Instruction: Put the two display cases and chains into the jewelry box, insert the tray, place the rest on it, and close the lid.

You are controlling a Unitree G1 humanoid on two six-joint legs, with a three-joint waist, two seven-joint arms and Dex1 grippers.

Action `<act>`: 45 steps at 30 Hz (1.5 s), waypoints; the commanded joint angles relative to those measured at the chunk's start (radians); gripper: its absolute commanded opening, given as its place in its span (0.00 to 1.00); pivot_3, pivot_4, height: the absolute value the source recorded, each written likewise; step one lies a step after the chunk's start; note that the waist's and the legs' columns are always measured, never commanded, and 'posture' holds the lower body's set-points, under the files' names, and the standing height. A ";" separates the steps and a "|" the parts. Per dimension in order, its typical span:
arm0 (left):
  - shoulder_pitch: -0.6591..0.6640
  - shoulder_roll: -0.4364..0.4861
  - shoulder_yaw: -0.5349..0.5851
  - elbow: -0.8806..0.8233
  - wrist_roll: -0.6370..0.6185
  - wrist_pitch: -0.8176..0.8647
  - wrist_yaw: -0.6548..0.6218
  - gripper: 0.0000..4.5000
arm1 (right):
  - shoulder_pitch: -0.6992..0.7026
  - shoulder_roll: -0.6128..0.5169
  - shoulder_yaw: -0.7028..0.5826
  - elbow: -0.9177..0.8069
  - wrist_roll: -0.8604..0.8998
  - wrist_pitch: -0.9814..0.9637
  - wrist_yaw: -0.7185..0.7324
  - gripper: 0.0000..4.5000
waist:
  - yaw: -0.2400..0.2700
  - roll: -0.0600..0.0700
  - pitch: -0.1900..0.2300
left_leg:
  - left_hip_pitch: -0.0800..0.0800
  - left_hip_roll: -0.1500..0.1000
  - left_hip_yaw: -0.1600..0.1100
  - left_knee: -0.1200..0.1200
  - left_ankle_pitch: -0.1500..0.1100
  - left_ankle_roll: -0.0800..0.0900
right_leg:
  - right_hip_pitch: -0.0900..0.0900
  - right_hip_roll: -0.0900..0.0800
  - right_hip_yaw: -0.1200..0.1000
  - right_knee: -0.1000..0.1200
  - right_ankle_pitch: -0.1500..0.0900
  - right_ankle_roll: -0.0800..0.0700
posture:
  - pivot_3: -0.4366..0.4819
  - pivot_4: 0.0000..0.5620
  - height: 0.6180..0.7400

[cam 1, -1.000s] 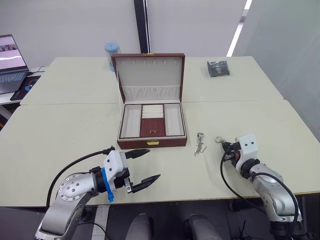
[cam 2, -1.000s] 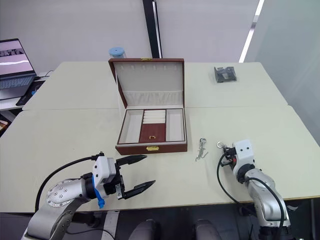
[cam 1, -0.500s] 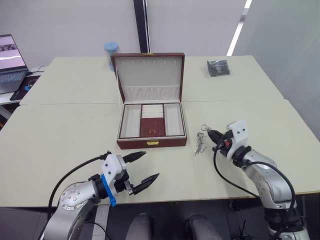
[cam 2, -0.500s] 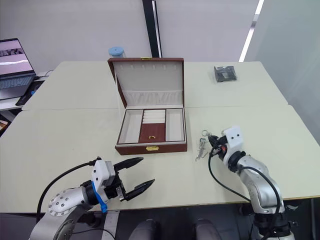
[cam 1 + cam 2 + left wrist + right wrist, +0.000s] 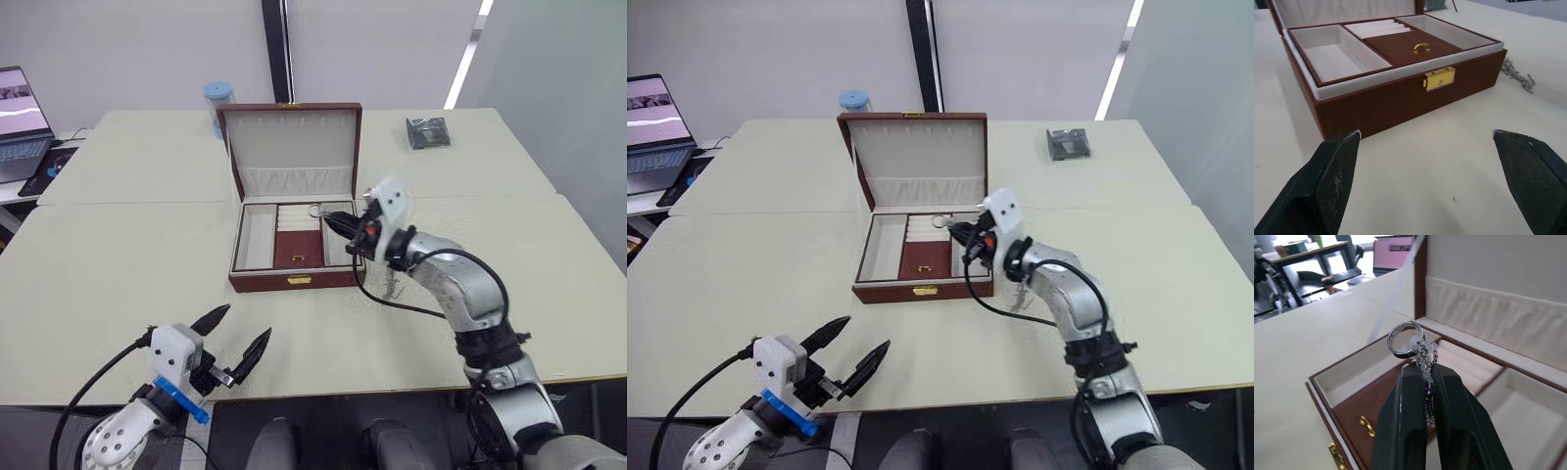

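The jewelry box [image 5: 297, 281] stands open mid-table, its lid [image 5: 291, 147] upright behind it. The tray [image 5: 299, 250] sits inside, brown centre panel and gold knob [image 5: 1421, 47] showing. Above the tray's right side hovers my right gripper [image 5: 328, 217], shut on a silver ring piece [image 5: 1403, 339] with a short chain pinched between the fingers. A second silver piece [image 5: 1518, 78] lies on the table right of the box. My left gripper [image 5: 242, 328] is open and holds nothing, low near the table's front edge, facing the box's clasp [image 5: 1439, 78].
A dark shiny packet [image 5: 428, 132] lies at the back right of the table. A blue-lidded container [image 5: 218, 103] stands behind the lid's left corner. A laptop [image 5: 20, 122] is on a side table far left.
My right gripper has risen from the table right of the box and swung left over the tray, carrying the ring piece. The left arm has shifted left and turned near the front edge.
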 commanded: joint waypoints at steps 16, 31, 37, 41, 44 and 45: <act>0.137 -0.130 0.023 -0.063 0.049 -0.145 0.115 1.00 | -0.217 0.195 0.054 0.325 -0.057 -0.118 0.072 0.00 | -0.004 0.000 0.000 | -0.001 0.000 0.001 0.000 0.000 0.000 | -0.001 0.000 0.000 0.000 0.000 0.000 | 0.48 0.27 1.00; 0.102 -0.131 -0.006 -0.069 0.069 -0.129 0.146 1.00 | -0.279 0.284 0.017 0.532 -0.114 -0.206 0.014 0.00 | -0.005 0.000 0.000 | -0.001 0.000 0.001 -0.001 0.000 0.000 | -0.002 0.000 0.001 0.000 0.000 0.000 | 0.48 0.27 1.00; 0.096 -0.130 -0.010 -0.075 0.070 -0.119 0.148 1.00 | -0.285 0.293 0.013 0.552 -0.119 -0.209 0.004 0.00 | -0.005 0.000 0.000 | -0.002 0.000 0.001 -0.001 0.000 0.000 | -0.003 -0.001 0.000 0.000 0.000 0.000 | 0.48 0.27 1.00; 0.095 -0.129 -0.012 -0.076 0.067 -0.115 0.149 1.00 | -0.282 0.290 0.004 0.542 -0.111 -0.205 0.006 0.32 | -0.005 0.000 0.000 | -0.002 0.000 0.001 -0.001 0.000 0.000 | -0.003 -0.001 0.000 0.000 0.000 0.000 | 0.48 0.27 1.00; 0.091 -0.127 -0.013 -0.076 0.066 -0.109 0.147 1.00 | -0.279 0.286 -0.003 0.532 -0.110 -0.203 0.008 0.51 | -0.005 0.000 0.000 | -0.002 0.000 0.001 -0.001 0.000 0.000 | -0.003 -0.001 0.000 0.000 0.000 0.000 | 0.48 0.27 1.00; 0.089 -0.125 -0.013 -0.075 0.065 -0.107 0.146 1.00 | -0.278 0.286 -0.005 0.530 -0.110 -0.203 0.009 0.57 | -0.005 0.000 0.000 | -0.002 0.000 0.001 -0.001 0.000 0.000 | -0.003 -0.001 0.000 0.000 0.000 0.000 | 0.48 0.27 1.00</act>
